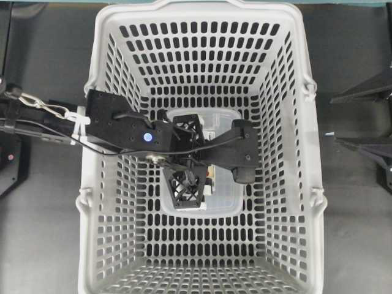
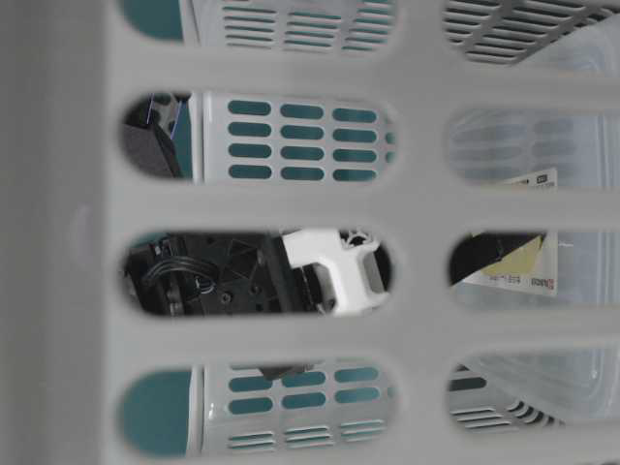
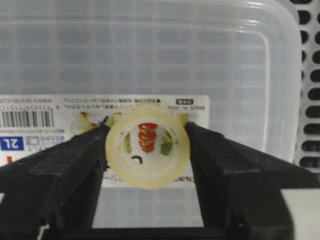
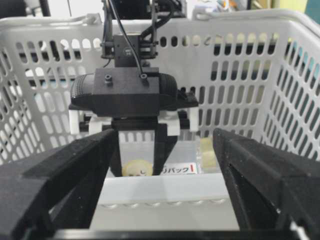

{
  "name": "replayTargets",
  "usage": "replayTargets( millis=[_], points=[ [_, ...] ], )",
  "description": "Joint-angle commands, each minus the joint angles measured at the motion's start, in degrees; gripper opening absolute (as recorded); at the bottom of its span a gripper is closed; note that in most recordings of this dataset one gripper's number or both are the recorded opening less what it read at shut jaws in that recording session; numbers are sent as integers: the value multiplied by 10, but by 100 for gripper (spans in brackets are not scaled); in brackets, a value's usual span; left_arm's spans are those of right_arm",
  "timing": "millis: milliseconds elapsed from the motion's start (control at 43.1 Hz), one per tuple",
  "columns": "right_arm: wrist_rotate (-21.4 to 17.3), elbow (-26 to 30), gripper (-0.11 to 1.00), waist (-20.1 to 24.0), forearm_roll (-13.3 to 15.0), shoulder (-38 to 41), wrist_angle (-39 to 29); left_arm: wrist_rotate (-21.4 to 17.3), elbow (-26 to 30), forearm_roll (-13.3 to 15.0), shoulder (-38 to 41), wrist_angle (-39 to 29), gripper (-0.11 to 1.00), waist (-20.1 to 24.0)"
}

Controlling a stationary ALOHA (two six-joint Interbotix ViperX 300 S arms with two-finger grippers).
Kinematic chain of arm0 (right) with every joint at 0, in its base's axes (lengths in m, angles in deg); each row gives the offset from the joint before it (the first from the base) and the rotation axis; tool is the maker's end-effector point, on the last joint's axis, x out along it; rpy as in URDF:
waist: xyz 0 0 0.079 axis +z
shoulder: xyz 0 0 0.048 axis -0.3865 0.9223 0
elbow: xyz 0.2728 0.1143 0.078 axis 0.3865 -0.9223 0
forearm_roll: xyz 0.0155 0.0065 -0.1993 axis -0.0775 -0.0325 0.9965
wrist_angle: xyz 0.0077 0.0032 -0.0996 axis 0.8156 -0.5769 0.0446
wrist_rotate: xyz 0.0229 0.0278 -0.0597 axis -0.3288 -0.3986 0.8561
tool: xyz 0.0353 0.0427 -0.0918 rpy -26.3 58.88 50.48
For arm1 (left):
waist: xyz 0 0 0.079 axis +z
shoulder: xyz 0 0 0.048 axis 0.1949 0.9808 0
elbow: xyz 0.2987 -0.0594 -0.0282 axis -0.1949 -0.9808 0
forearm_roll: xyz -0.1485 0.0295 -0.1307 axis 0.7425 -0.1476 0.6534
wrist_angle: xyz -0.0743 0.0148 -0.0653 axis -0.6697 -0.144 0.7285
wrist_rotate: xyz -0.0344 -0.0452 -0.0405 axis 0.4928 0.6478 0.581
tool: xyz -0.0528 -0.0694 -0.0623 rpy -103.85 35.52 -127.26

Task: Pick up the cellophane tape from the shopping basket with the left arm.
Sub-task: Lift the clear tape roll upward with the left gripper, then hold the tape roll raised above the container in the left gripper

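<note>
Two black fingers [image 3: 60, 170] of the left gripper [image 3: 147, 150] press the tape ring [image 3: 147, 146] from both sides, above a clear container [image 3: 200, 50] inside the grey basket [image 1: 294, 184]. Its label [image 3: 30, 130] reads "2L" and "MADE IN JAPAN". The right gripper [image 4: 160, 190] stands wide apart.

Pale yellowish cellophane tape [image 3: 147, 145] ring, lying flat, atop clear container inside grey shopping basket [image 1: 104, 73]

In the overhead shot the left arm [image 1: 141, 136] covers the tape totally. At table level the blurry basket [image 2: 58, 232] wall blocks nearly everything. The container [image 3: 150, 50] label runs off the wrist view's left edge.
</note>
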Motion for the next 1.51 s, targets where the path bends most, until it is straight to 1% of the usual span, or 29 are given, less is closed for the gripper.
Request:
replayTargets(
  millis=[0, 116, 209, 301, 371, 441, 557, 1484],
  points=[
    [0, 4, 76, -2, -1, 4, 6, -1, 21, -2, -29, -5, 50, -2],
    [0, 4, 76, -2, -2, 3, 6, -1, 49, -2, -54, -39, 50, -2],
    [0, 4, 76, -2, -2, 2, 6, -1, 82, -2, -69, -85, 50, -2],
    [0, 4, 76, -2, -2, 0, 6, -1, 126, -2, -83, -141, 50, -4],
    [0, 4, 76, -2, -2, -2, 6, 0, 163, -2, -89, -185, 50, -4],
    [0, 4, 76, -2, -2, -3, 6, 0, 190, -2, -92, -213, 50, -3],
    [0, 3, 76, -2, -2, -2, 6, -1, 220, -2, -90, -249, 50, -3],
    [0, 3, 76, -2, -1, -3, 6, 0, 217, -3, -82, -251, 50, -3]
  ],
)
